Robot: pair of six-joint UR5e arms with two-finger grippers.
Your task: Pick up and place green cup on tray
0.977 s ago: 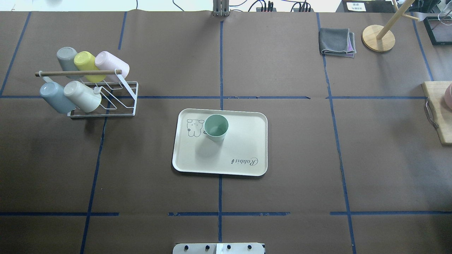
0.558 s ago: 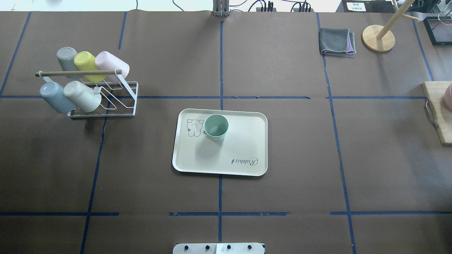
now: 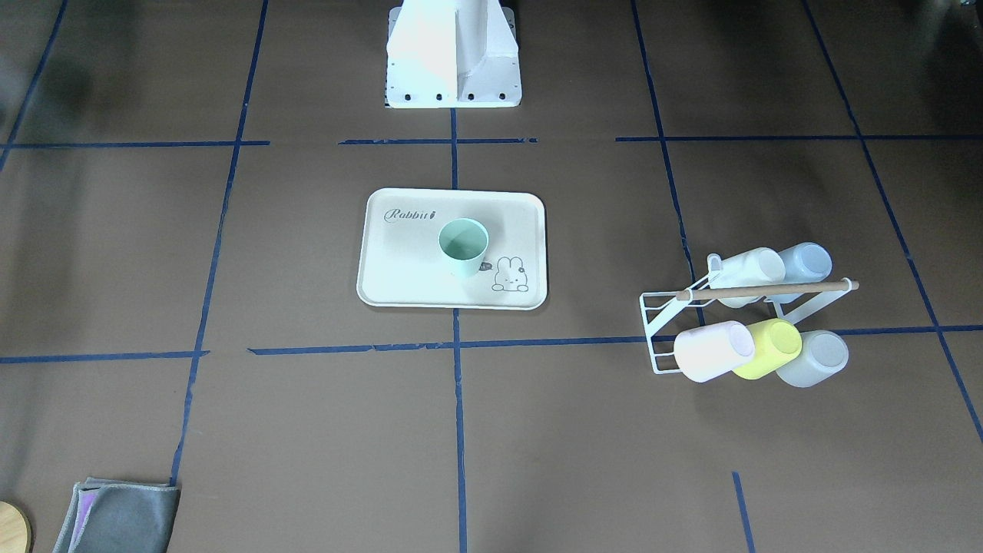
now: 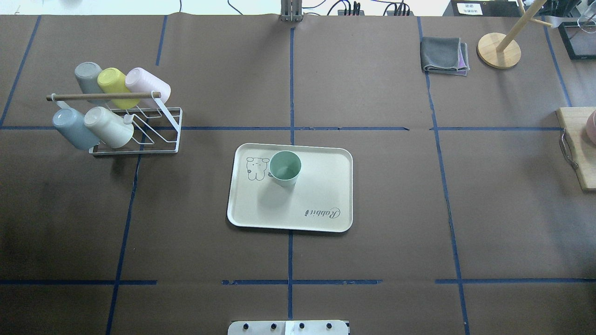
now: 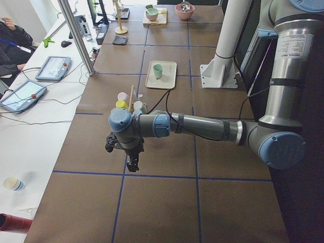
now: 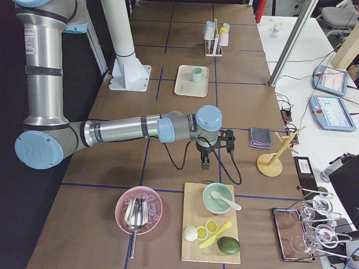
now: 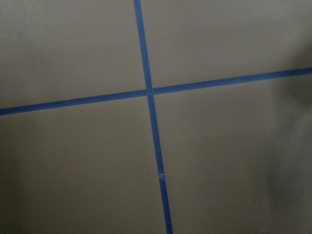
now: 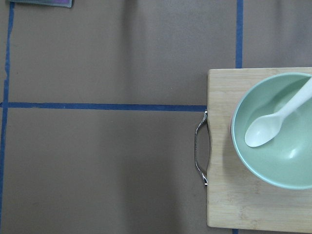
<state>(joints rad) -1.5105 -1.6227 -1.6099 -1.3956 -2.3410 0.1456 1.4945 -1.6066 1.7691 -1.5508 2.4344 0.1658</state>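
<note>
I find the green cup unmoved on the tray, mid-table; placement looks done. Whether the left gripper or right gripper is closed, I cannot tell.

Left arm: forearm stretched out level, wrist bent downward.
Left pincer: points straight down; jaw gap unclear.
Right arm: forearm likewise level.
Right pincer: points down; jaw gap unclear.

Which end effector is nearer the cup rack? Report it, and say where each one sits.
Left. The left end effector hangs near the cup rack. The right end effector hangs by the cutting board at the table's opposite end.
</note>
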